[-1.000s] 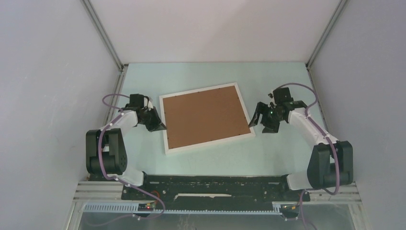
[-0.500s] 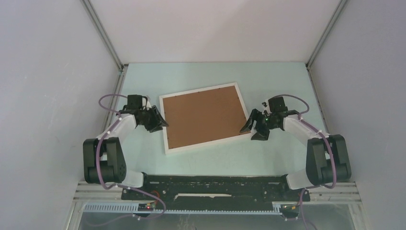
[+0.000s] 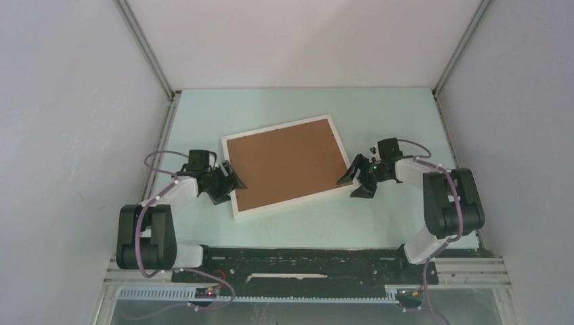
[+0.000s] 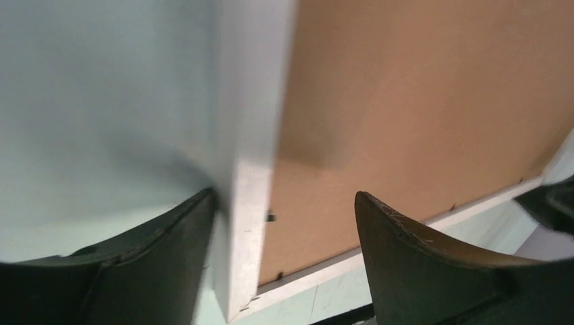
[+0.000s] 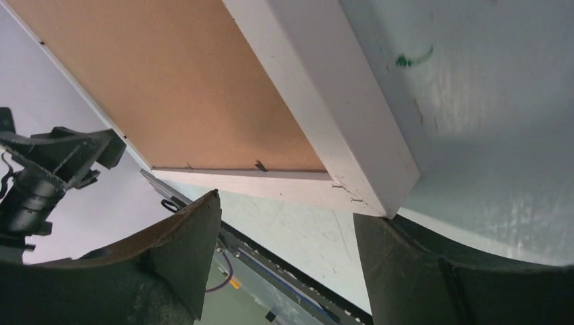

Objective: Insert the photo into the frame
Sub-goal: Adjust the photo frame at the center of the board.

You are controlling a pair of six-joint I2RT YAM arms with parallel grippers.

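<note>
At table (image 3: pixel 203 115) centre, my left gripper (image 4: pixel 284 196), open, straddles the frame's (image 4: pixel 252 101) left rim; my right gripper (image 5: pixel 285 206), open and empty, flanks its near-right corner.

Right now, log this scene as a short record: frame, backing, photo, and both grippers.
frame: white frame lying face down on the table, turned at an angle
backing: brown backing board sits inside the frame's rim
photo: not visible in any view; cannot tell whether it is under the backing
left gripper: left gripper open, fingers either side of the frame's left rail near the near-left corner
right gripper: right gripper open, at the frame's near-right corner
</note>
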